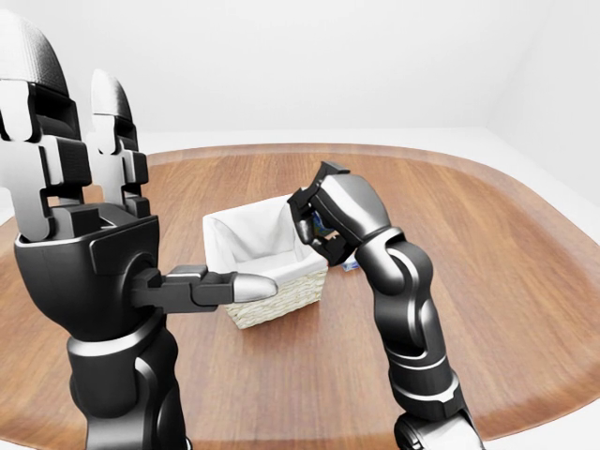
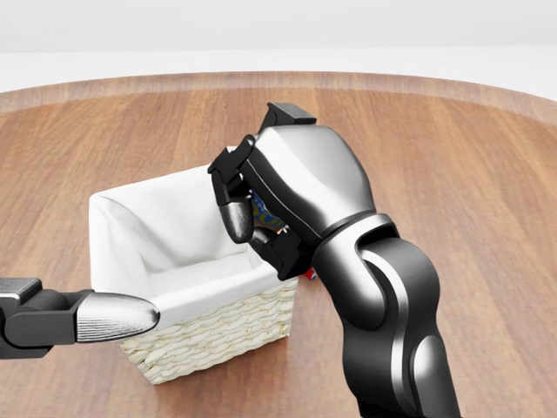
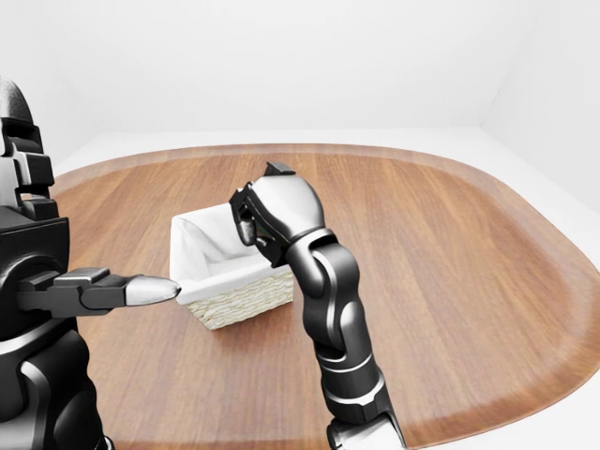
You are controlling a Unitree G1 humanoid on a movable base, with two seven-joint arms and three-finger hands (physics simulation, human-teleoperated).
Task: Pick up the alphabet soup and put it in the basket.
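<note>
The alphabet soup can [image 2: 265,214] shows only as a strip of blue and coloured label between the fingers of my right hand [image 2: 253,230], which is shut on it. That hand hangs above the right rim of the wicker basket [image 2: 211,334], which has a white cloth lining. The can is held over the basket's right side, above the lining. My left hand [image 1: 141,220] stands open to the left of the basket, fingers upright and one fingertip [image 2: 114,317] pointing right near the basket's lower left corner. It holds nothing.
A small red box [image 2: 307,275] peeks out behind my right forearm, just right of the basket. A blue and white carton [image 1: 352,265] lies beside it. The round wooden table [image 2: 452,157] spreads widely to the right and top of the head view.
</note>
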